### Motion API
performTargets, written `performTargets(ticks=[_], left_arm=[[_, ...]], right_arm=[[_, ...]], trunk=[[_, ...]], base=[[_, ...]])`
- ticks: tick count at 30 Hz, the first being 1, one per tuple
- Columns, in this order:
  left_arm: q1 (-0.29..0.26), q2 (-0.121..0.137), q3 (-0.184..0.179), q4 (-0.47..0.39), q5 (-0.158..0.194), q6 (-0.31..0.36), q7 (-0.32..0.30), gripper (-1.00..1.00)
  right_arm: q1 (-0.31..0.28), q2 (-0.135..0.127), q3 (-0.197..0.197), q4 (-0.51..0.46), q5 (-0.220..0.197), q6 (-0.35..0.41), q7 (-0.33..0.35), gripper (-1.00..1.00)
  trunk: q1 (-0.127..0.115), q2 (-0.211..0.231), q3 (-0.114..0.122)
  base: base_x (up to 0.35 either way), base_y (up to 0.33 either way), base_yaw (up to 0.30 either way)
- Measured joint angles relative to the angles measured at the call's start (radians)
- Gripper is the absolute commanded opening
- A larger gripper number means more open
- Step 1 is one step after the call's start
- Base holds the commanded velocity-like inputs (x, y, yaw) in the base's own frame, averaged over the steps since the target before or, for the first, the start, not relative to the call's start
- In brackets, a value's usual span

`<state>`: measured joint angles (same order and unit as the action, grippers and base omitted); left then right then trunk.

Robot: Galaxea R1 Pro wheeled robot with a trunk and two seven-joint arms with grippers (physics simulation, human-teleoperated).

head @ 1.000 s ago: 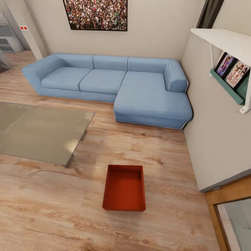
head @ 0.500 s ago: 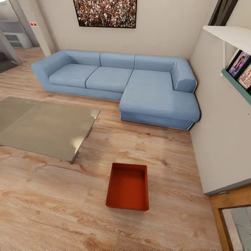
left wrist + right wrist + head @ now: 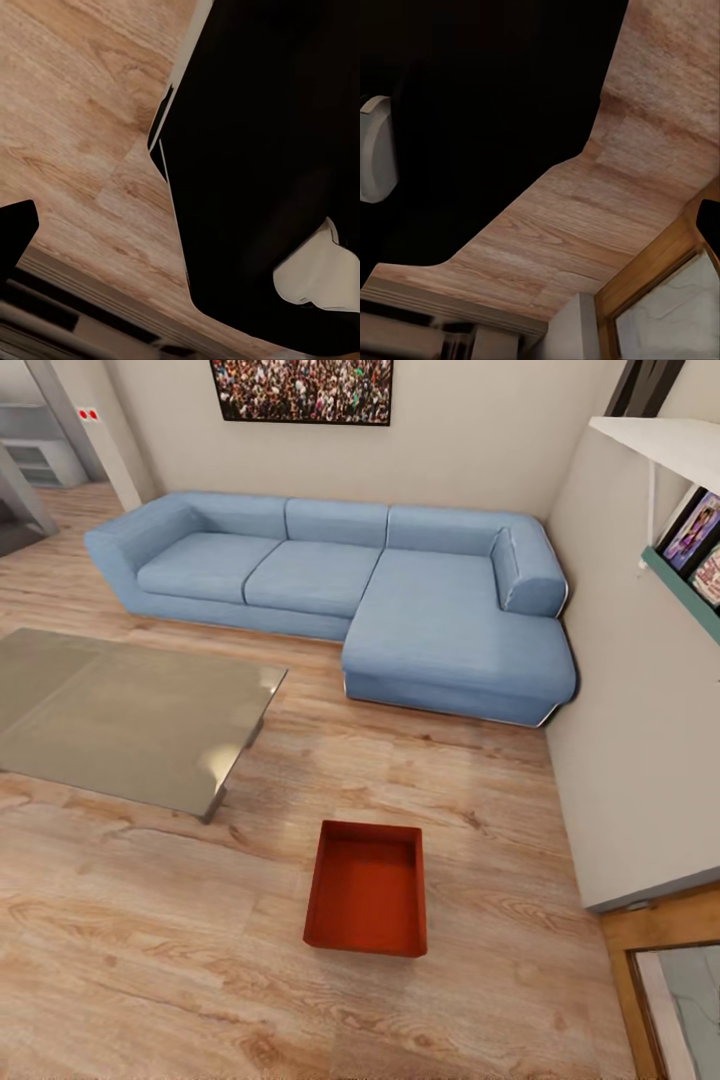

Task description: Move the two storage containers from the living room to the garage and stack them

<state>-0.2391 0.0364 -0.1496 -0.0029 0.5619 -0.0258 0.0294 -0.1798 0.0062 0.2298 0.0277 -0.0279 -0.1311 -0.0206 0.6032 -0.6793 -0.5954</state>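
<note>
One storage container (image 3: 367, 888) on living-room planks, just ahead of base.
Framing shifted since a second ago: camera no closer, container unmoved near glass surface (image 3: 120, 715). Can't tell jaws' state. Grasp pending.

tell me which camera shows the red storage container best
The head view. The storage container sits whole on the wood-plank floor, open top facing up, in front of the blue sofa. The left wrist and right wrist views give dark robot body and floor planks, nothing of it.
</note>
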Motion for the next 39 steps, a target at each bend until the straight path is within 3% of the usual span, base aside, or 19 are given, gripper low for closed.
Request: performTargets(ticks=[24, 39], left_arm=[[0.0, -0.001, 0.0, 0.0, -0.001, 0.0, 0.0, 1.0], [0.0, -0.001, 0.0, 0.0, -0.001, 0.0, 0.0, 1.0]], right_arm=[[0.0, 0.001, 0.008, 0.0, 0.001, 0.0, 0.0, 1.0], [0.0, 0.001, 0.007, 0.0, 0.002, 0.0, -0.001, 1.0]], trunk=[[0.0, 0.0, -0.037], [0.0, 0.0, -0.059]], base=[[0.0, 0.0, 0.094], [0.0, 0.0, -0.019]])
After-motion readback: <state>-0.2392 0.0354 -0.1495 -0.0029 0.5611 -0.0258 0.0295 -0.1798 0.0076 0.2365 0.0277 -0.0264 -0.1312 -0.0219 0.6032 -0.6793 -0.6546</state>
